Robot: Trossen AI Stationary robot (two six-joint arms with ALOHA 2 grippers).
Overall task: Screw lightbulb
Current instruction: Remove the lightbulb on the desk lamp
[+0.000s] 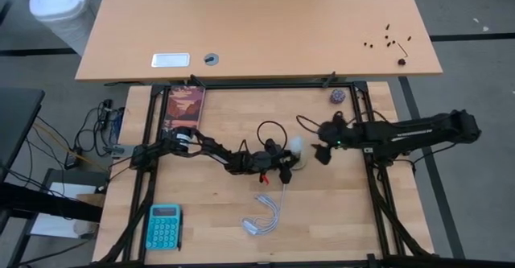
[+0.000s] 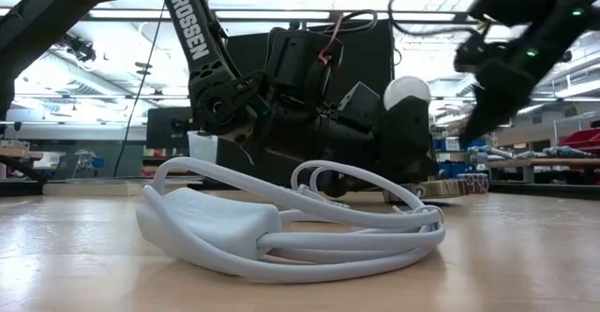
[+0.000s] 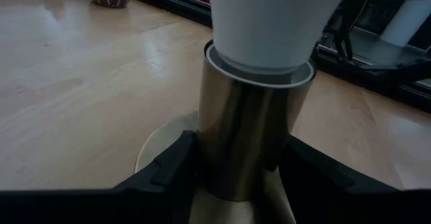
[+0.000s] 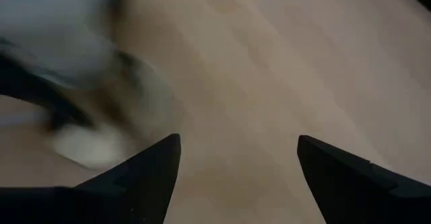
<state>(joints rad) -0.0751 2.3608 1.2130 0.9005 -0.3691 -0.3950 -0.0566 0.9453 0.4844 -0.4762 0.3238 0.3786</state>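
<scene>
The left end effector (image 3: 236,177) sits low on the desk (image 1: 338,220) near its middle, its two dark fingers (image 3: 168,170) clamped on either side of a shiny metal socket barrel (image 3: 246,136) that stands upright on a pale round base. The lightbulb (image 3: 266,22) rises out of the top of that barrel, its white glass flaring upward and its screw base hidden inside the collar, so how far it is threaded in cannot be told. From above the lightbulb (image 1: 297,146) shows as a small white dome just beside the left arm's tip, and from desk level it (image 2: 406,92) pokes up over the dark wrist. The right end effector (image 1: 323,154) hovers close beside the bulb, its fingers spread wide with bare wood between them and nothing held. In my judgement the bulb is light, rigid and brittle, with smooth glass that will slip under a hard pinch; the best hold is around the widest part of the glass, squeezed gently and evenly, turning about the barrel's axis while the left arm keeps the socket from spinning. Too much force or a tilted grip risks cracking the glass or cross-threading. A coiled white cable (image 2: 281,223) lies well in front, clear of the work.
</scene>
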